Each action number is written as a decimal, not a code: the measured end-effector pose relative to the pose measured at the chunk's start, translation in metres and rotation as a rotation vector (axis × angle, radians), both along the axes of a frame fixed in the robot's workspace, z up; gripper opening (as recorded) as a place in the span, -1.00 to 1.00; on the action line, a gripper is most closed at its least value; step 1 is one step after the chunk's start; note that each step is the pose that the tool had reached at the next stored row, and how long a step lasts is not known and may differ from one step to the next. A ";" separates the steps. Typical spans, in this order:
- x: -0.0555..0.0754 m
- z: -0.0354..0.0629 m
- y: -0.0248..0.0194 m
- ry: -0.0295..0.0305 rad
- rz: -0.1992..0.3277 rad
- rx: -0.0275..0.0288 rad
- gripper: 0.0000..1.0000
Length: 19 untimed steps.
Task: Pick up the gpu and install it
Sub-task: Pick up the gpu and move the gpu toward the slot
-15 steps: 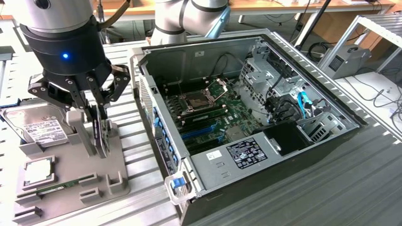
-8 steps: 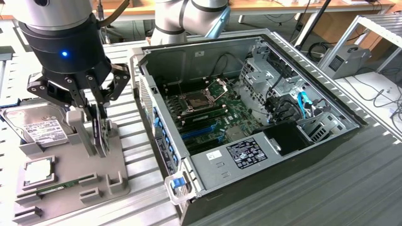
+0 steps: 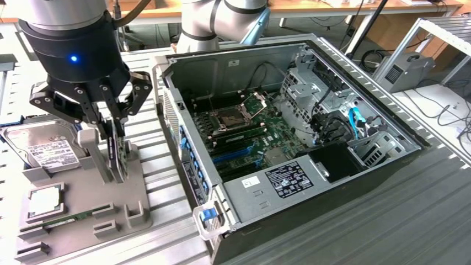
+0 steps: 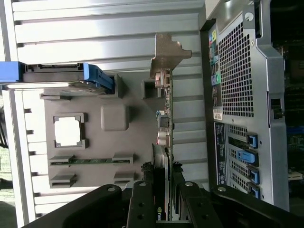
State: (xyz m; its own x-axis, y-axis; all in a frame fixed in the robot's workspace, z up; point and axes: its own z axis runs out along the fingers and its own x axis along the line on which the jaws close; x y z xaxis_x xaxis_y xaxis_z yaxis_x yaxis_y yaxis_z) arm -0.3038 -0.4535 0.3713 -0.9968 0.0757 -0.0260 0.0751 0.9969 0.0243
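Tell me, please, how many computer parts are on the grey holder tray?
4: the hard drive at the far end, the gpu on edge in the gripper, the processor in the middle, the memory stick at the near end. None seems hidden.

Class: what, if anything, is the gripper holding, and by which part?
The gripper is clamped on the gpu, fingers on its two flat faces, toward the end away from the silver bracket; the card stands in the gray holder.

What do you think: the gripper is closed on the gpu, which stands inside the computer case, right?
No. The gpu, with the gripper closed on it, stands in the gray holder beside the computer case; the exterior view shows it.
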 end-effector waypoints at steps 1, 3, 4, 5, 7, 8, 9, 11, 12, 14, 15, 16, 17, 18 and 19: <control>0.000 0.0005 0.0000 0.0000 0.000 0.0000 -0.48; 0.000 0.0016 0.0000 0.0000 0.000 0.0000 -0.48; 0.000 0.0021 0.0000 -0.0001 0.000 0.0001 -0.48; 0.000 0.0027 0.0000 0.0000 0.000 0.0000 -0.48; 0.000 0.0045 0.0000 0.0000 0.000 0.0000 -0.48; 0.000 0.0051 0.0000 0.0000 0.000 0.0000 -0.48; 0.000 0.0056 0.0000 0.0000 0.000 0.0000 -0.48; 0.000 0.0068 0.0000 0.0000 0.000 0.0000 -0.48; 0.000 0.0072 0.0000 0.0000 0.000 0.0000 -0.48; 0.000 0.0083 0.0000 0.0000 0.000 0.0000 -0.48; 0.000 0.0088 0.0000 0.0000 0.000 0.0000 -0.48; 0.000 0.0093 0.0000 0.0000 0.000 0.0000 -0.48; 0.000 0.0098 0.0000 0.0000 0.000 0.0000 -0.48; 0.000 0.0104 0.0000 0.0000 0.000 -0.0001 -0.48; 0.000 0.0111 0.0000 0.0000 0.000 0.0000 -0.48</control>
State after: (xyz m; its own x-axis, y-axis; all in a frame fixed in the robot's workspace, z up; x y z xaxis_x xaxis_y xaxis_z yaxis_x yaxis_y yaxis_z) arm -0.3037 -0.4535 0.3823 -0.9968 0.0757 -0.0260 0.0751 0.9969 0.0243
